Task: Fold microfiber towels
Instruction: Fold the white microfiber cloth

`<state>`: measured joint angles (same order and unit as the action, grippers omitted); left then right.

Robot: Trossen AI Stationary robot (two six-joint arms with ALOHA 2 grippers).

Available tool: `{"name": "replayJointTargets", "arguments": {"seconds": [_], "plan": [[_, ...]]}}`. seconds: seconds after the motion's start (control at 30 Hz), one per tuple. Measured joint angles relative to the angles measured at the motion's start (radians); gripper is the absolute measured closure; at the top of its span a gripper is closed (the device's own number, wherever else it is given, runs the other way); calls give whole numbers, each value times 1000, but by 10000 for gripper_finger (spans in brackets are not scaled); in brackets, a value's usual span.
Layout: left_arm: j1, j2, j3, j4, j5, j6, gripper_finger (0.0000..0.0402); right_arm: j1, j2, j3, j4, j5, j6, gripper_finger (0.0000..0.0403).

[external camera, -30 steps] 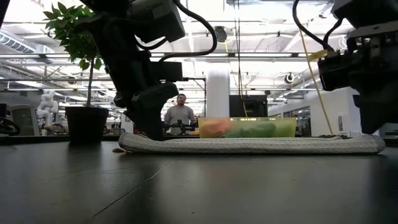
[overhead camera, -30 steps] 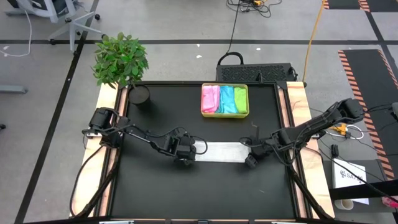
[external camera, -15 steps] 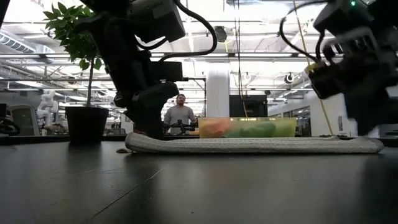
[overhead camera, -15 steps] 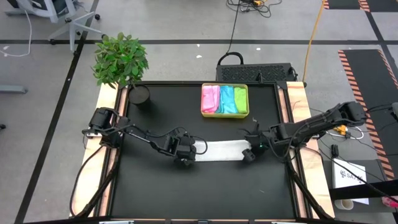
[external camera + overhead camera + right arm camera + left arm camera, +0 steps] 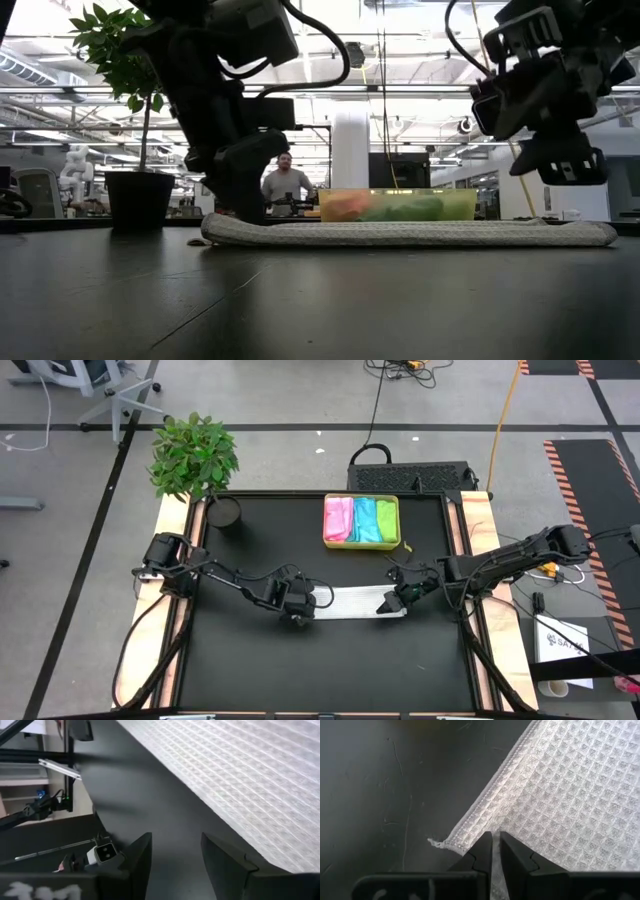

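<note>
— What's on the black desk (image 5: 250,660) from where you stand?

— The biggest thing on it is the potted plant (image 5: 195,455), off at the far corner behind the left arm, well apart from both sets of jaws. Next down in size is the white towel (image 5: 350,603), folded into a long strip and lying flat between the two grippers. From table height it reads as a low, thick band (image 5: 410,233).

— And the other towels?

— Pink (image 5: 338,518), blue (image 5: 364,518) and green (image 5: 386,520), side by side in the yellow-green tray (image 5: 361,544), beyond the white strip and well apart from either gripper.

— What is the left gripper doing?

— The left gripper (image 5: 300,606) is down at its own end of the strip. Its wrist camera shows the jaws pinched together on the hem, right at the towel's corner (image 5: 491,851).

— And the right one?

— The right gripper (image 5: 400,597) hangs above the opposite end. From table height it is clear of the cloth (image 5: 560,165), not touching it. Its jaws stand apart with nothing between them, and the waffle weave lies just ahead of its fingers (image 5: 227,857).

— Anyone else around?

— A person (image 5: 288,186) stands in the room behind the desk, far beyond the left gripper.
</note>
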<state>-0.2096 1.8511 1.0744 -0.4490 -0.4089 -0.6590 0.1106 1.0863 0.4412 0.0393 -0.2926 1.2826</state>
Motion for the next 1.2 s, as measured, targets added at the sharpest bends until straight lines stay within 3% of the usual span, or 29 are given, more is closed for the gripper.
{"name": "replayJointTargets", "arguments": {"seconds": [0.73,1.1,1.2], "plan": [[0,0,0,41,0,10,362,1,0,0,-5,2,17,244],[0,0,0,41,0,18,362,3,1,135,-10,2,-67,288],[0,0,0,41,0,18,362,3,1,183,-85,1,-79,302]]}}
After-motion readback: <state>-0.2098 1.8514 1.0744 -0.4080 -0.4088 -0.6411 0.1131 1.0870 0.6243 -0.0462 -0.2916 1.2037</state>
